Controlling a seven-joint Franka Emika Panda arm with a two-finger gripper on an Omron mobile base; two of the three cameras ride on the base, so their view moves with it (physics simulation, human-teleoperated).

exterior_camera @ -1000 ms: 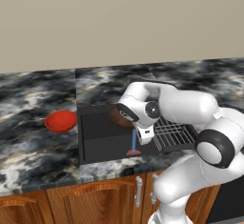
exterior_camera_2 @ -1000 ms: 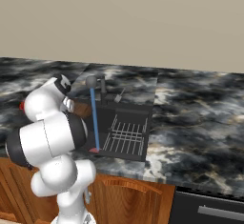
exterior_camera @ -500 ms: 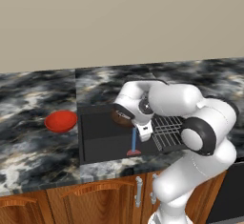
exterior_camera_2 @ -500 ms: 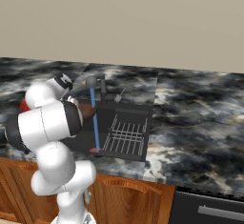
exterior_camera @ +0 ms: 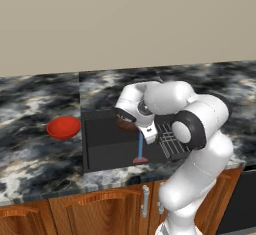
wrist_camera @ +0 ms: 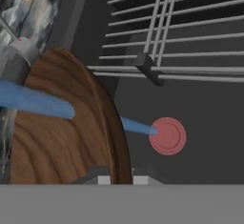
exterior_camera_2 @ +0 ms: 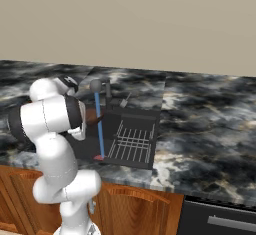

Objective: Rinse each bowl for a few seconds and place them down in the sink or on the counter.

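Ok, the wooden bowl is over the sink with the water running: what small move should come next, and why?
Probably hold the wooden bowl where it is a moment longer. In the hand view the blue water stream strikes its inner face, so it is rinsing. After that, lower it into the sink; the red bowl sits on the counter, not yet rinsed.

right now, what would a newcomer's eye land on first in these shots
Probably the blue water stream falling into the dark sink, with the wooden bowl held in it by the robot's hand. Next, the glossy red bowl, sitting alone on the marbled counter left of the sink.
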